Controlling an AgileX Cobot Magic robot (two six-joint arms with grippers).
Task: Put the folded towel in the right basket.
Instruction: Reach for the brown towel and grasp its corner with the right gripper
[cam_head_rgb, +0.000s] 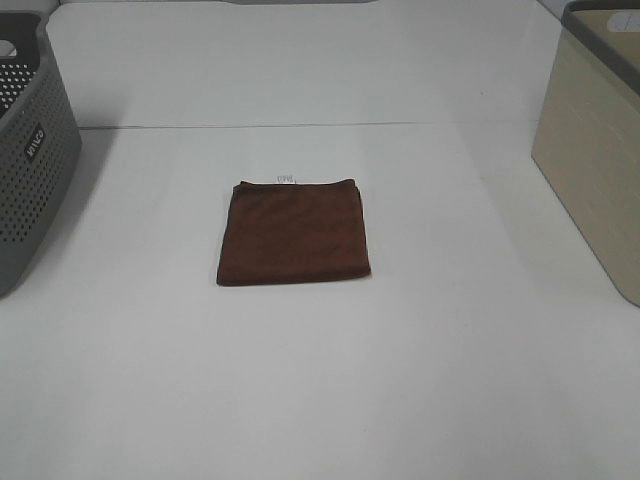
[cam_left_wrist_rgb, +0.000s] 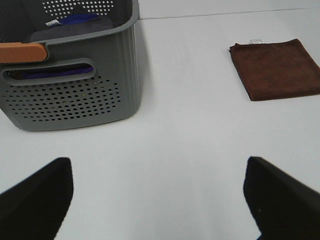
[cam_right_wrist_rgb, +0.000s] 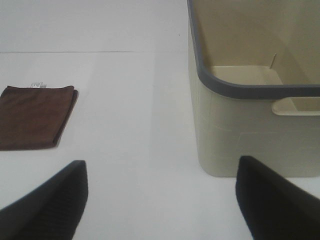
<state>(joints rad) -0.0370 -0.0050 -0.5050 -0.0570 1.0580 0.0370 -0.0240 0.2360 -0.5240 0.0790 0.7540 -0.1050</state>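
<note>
The towel (cam_head_rgb: 293, 232) lies flat at the centre of the surface (cam_head_rgb: 320, 400), tag edge on the far side, well apart from the right basket (cam_head_rgb: 590, 150). The fold is near square, so no long axis governs the approach.

Left end effector (cam_left_wrist_rgb: 157, 200): fingers wide apart, empty. Right end effector (cam_right_wrist_rgb: 162, 205): fingers wide apart, empty, near the basket wall.

The towel lies inward of both arms. Neither is clearly nearer. The right arm shares the basket's side and appears the better choice.
</note>
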